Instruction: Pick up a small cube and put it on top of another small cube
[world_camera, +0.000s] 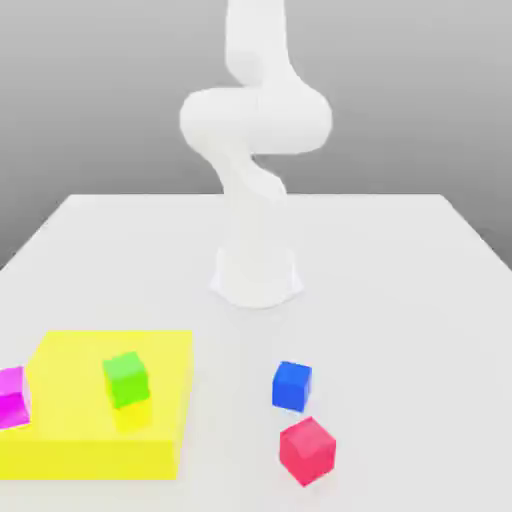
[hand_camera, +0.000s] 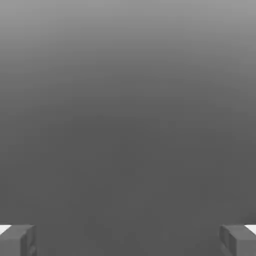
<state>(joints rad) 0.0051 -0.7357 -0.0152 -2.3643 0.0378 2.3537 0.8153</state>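
Observation:
The small blue cube (world_camera: 292, 386) rests on the white table, in front of the arm's base and a little toward the exterior view's right. The small green cube (world_camera: 125, 379) sits on a flat yellow block (world_camera: 70, 420) at the exterior view's left. In the hand view my gripper (hand_camera: 128, 240) is open, its two grey fingertips (hand_camera: 17, 240) standing far apart with nothing between them, facing a plain grey background. The white arm (world_camera: 255, 130) rises from its base and leaves the frame upward.
A red cube (world_camera: 307, 451) lies just in front of the blue one, nearly touching it. A magenta cube (world_camera: 12, 397) sits on the yellow block at the left border. The white table (world_camera: 400, 300) stretches back around the arm's base (world_camera: 256, 275).

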